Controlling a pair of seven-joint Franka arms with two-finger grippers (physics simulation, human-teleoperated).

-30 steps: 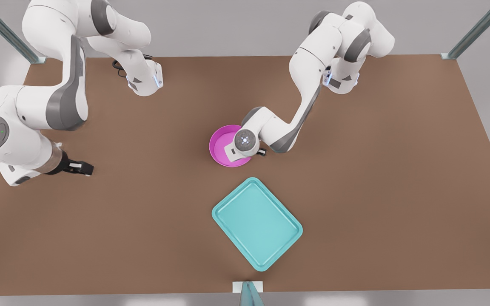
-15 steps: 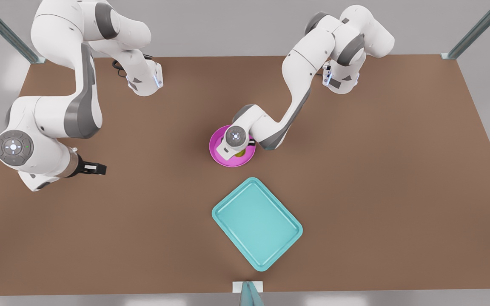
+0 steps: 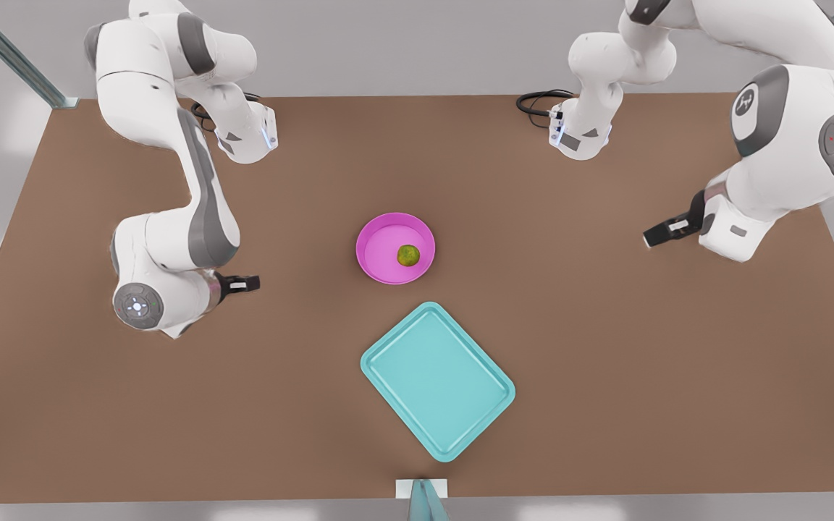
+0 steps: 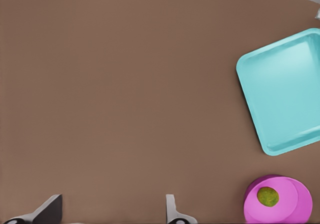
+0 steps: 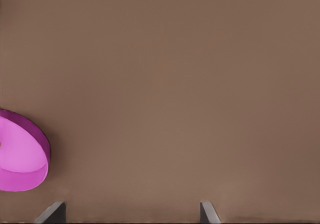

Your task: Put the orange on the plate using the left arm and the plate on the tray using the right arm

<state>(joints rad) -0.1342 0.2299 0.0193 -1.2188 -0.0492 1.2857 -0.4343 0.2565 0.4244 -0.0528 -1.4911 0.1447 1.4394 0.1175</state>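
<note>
Orange (image 3: 408,255): rests inside plate (image 3: 395,248), first step done.
Left gripper (image 3: 667,230): fingers released, parked.
Right gripper (image 3: 242,284): fingers released, facing plate.
Tray (image 3: 437,381): awaits plate.

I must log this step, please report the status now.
Left tool and right tool both open, empty, away from the plate. Orange lies on the plate. Plate sits on the table, beside the tray. Nothing blocks the path.

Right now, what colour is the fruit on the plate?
The orange is yellow-green, clearest in the front view, sitting on the pink plate.
</note>
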